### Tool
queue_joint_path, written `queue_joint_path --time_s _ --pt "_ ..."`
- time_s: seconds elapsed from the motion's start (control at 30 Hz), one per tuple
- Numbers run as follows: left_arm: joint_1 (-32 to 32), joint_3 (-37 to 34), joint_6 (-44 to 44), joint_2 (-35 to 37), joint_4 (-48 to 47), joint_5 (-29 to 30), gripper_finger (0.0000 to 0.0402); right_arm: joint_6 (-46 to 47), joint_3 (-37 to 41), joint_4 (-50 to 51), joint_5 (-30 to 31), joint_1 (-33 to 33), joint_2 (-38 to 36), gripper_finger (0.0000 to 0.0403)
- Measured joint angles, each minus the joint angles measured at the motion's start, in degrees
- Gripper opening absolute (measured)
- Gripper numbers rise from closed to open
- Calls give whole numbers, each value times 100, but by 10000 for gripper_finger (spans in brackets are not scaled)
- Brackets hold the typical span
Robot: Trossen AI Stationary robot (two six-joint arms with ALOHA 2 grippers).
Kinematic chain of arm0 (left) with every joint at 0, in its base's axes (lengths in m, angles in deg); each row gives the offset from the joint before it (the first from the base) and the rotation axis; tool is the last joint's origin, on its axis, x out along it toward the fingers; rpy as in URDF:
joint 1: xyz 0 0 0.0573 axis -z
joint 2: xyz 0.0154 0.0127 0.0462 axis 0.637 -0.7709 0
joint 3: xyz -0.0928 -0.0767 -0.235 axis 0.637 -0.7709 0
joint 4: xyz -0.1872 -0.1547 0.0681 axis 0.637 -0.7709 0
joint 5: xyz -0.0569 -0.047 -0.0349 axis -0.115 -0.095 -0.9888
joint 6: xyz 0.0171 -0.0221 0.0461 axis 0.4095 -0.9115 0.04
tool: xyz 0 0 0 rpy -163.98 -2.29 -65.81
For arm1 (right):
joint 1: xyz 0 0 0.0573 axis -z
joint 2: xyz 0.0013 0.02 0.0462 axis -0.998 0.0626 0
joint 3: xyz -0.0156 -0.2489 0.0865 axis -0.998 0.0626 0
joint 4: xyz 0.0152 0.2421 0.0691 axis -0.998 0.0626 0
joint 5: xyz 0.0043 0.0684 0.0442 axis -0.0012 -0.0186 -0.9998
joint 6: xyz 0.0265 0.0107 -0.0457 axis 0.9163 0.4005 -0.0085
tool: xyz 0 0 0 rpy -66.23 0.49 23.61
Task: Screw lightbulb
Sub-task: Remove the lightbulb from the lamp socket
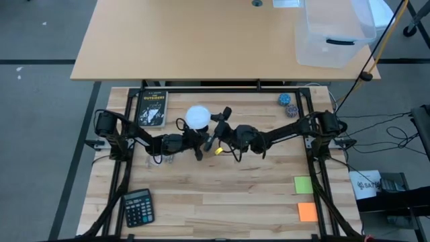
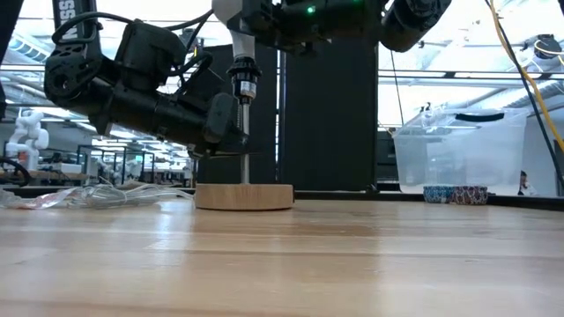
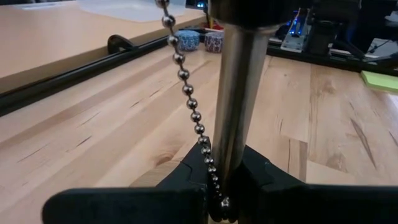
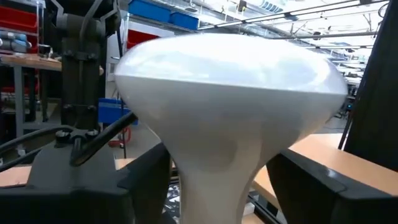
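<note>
Both grippers met at the middle of the table, over a lamp. Left gripper was closed around the lamp's thin metal stem, its dark fingers pressed against the stem low down, just above the round wooden base. A beaded pull chain hung beside the stem and ran down between those fingers. In the low view the left arm reached in at a slant and its gripper clamped the stem partway up.

Right gripper was closing around the lightbulb's narrow neck, one dark finger on each side. From above, the right gripper sat just beside the bulb, which showed as a white round dome directly over the lamp.

The bulb was matte white, with a broad rounded dome tapering sharply to a slim neck; its screw base could not be seen. In the low view a ribbed socket sat at the top of the stem, with the bulb above it cut off by the frame's upper edge.

A dark book lay at the table's far left, its cover reading "OUTSIDERS". A black calculator sat at the near left corner; its key labels were too small to read. Green and orange sticky notes lay at the near right, without legible writing.
</note>
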Motion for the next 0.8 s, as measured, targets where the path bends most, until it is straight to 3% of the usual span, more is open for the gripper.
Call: queue_joint_path --time_s 0.23,0.53,0.8 --pt "2 0 15 0 -18 -51 33 177 0 112 -151 2 0 197" --pt "34 0 91 1 -32 -175 33 143 0 717 -413 35 -255 188" --pt "31 -1 301 3 31 -832 33 178 0 1372 -1383 249 -548 187"
